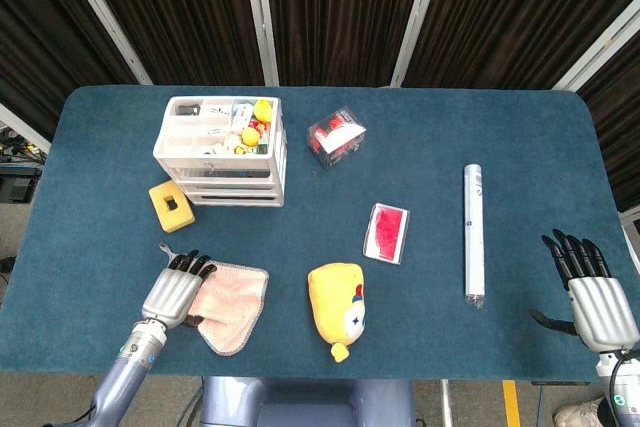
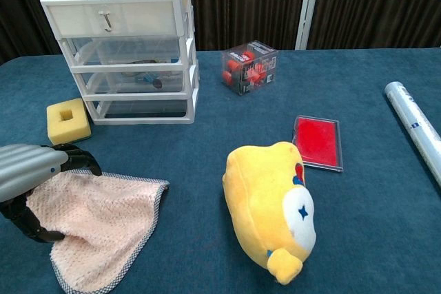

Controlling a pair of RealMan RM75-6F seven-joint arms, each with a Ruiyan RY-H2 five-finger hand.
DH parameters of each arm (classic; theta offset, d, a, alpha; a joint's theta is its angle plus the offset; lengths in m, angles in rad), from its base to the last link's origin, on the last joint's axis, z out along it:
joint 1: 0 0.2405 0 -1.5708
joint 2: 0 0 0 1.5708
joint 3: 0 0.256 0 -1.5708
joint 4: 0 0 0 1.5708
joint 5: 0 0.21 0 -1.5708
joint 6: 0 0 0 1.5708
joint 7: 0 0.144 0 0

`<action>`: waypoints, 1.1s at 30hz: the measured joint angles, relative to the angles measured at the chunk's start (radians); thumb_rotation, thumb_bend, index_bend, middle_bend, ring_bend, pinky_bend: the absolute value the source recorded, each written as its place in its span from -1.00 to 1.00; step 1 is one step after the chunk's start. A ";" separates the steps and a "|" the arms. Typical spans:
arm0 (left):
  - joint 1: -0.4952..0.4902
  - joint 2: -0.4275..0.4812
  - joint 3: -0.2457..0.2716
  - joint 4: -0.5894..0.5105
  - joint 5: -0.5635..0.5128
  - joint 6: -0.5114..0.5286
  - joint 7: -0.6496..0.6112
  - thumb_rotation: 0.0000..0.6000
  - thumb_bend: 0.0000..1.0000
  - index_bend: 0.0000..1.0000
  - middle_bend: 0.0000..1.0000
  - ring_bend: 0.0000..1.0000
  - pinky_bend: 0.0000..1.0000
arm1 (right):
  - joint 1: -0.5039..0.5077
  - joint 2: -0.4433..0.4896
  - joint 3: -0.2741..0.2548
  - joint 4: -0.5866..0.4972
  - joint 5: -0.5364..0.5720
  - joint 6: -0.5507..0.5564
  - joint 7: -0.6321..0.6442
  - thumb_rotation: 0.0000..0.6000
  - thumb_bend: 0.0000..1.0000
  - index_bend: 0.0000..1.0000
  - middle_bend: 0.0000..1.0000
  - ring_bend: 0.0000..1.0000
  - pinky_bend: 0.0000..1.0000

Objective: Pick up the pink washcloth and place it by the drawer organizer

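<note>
1. Pink washcloth [image 1: 233, 303] flat on the table [image 1: 420, 167], near-left, in front of the drawer organizer [image 1: 220, 152] and well apart from it.
2. Left hand [image 1: 174, 293] over the cloth's left edge, fingers [image 2: 77, 155] spread and bent down; grasp not confirmed, cannot tell.
3. Right hand [image 1: 592, 297] near-right above the table, fingers released, holding nothing.

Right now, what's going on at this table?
The robot's left hand is over the left part of the pink washcloth, which lies flat on the table; no grip shows yet. The white drawer organizer stands farther back, beside a yellow sponge. The right hand is held open, away from everything.
</note>
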 measured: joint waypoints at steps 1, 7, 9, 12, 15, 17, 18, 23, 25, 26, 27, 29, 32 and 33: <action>-0.005 -0.007 0.000 0.001 -0.007 0.002 0.008 1.00 -0.69 -0.58 -0.77 -0.90 -0.73 | 0.000 0.000 0.000 0.000 0.000 0.000 0.001 1.00 -1.00 -1.00 -1.00 -1.00 -1.00; -0.026 -0.045 0.004 0.016 -0.043 0.025 0.036 1.00 -0.51 -0.38 -0.57 -0.69 -0.55 | 0.000 0.003 0.000 -0.001 -0.001 -0.001 0.005 1.00 -1.00 -1.00 -1.00 -1.00 -1.00; -0.030 -0.054 0.006 0.026 -0.046 0.033 0.039 1.00 -0.31 -0.12 -0.38 -0.52 -0.41 | 0.000 0.004 -0.001 -0.003 0.000 -0.002 0.006 1.00 -1.00 -1.00 -1.00 -1.00 -1.00; -0.033 -0.066 0.009 0.045 -0.038 0.048 0.037 1.00 0.08 0.42 0.10 -0.10 -0.18 | -0.001 0.004 -0.002 -0.003 0.000 -0.001 0.007 1.00 -1.00 -1.00 -1.00 -1.00 -1.00; -0.034 -0.075 0.010 0.057 -0.009 0.067 0.024 1.00 0.35 0.70 0.39 0.17 -0.02 | -0.001 0.004 -0.001 -0.004 0.002 -0.002 0.007 1.00 -1.00 -1.00 -1.00 -1.00 -1.00; -0.035 -0.077 0.011 0.065 0.021 0.079 0.015 1.00 0.46 0.81 0.49 0.25 0.03 | -0.001 0.004 -0.001 -0.005 0.002 -0.002 0.007 1.00 -1.00 -1.00 -1.00 -1.00 -1.00; -0.036 -0.078 0.012 0.070 0.046 0.087 0.008 1.00 0.48 0.83 0.51 0.26 0.04 | -0.001 0.004 -0.001 -0.005 0.002 -0.002 0.007 1.00 -1.00 -1.00 -1.00 -1.00 -1.00; -0.055 -0.061 0.018 0.093 0.185 0.112 -0.017 1.00 0.52 0.88 0.55 0.30 0.05 | -0.001 0.004 -0.001 -0.005 0.003 -0.002 0.007 1.00 -1.00 -1.00 -1.00 -1.00 -1.00; -0.074 -0.038 0.019 0.103 0.261 0.116 -0.029 1.00 0.52 0.88 0.56 0.31 0.06 | -0.002 0.004 -0.001 -0.005 0.003 -0.001 0.006 1.00 -1.00 -1.00 -1.00 -1.00 -1.00; -0.084 -0.025 0.019 0.108 0.296 0.116 -0.035 1.00 0.52 0.88 0.57 0.31 0.07 | -0.001 0.004 -0.001 -0.005 0.004 -0.002 0.006 1.00 -1.00 -1.00 -1.00 -1.00 -1.00; -0.100 -0.005 0.019 0.115 0.341 0.116 -0.042 1.00 0.52 0.89 0.57 0.32 0.07 | -0.001 0.004 0.000 -0.005 0.004 -0.002 0.006 1.00 -1.00 -1.00 -1.00 -1.00 -1.00; -0.126 0.029 0.019 0.127 0.410 0.114 -0.055 1.00 0.52 0.89 0.58 0.32 0.07 | -0.001 0.003 0.000 -0.005 0.005 -0.002 0.006 1.00 -1.00 -1.00 -1.00 -1.00 -1.00; -0.176 0.094 0.016 0.148 0.520 0.108 -0.086 1.00 0.51 0.89 0.58 0.32 0.07 | -0.001 0.003 0.000 -0.006 0.005 -0.002 0.005 1.00 -1.00 -1.00 -1.00 -1.00 -1.00; -0.196 0.119 0.015 0.158 0.561 0.105 -0.102 1.00 0.50 0.90 0.58 0.32 0.07 | -0.001 0.003 0.000 -0.006 0.005 -0.002 0.005 1.00 -1.00 -1.00 -1.00 -1.00 -1.00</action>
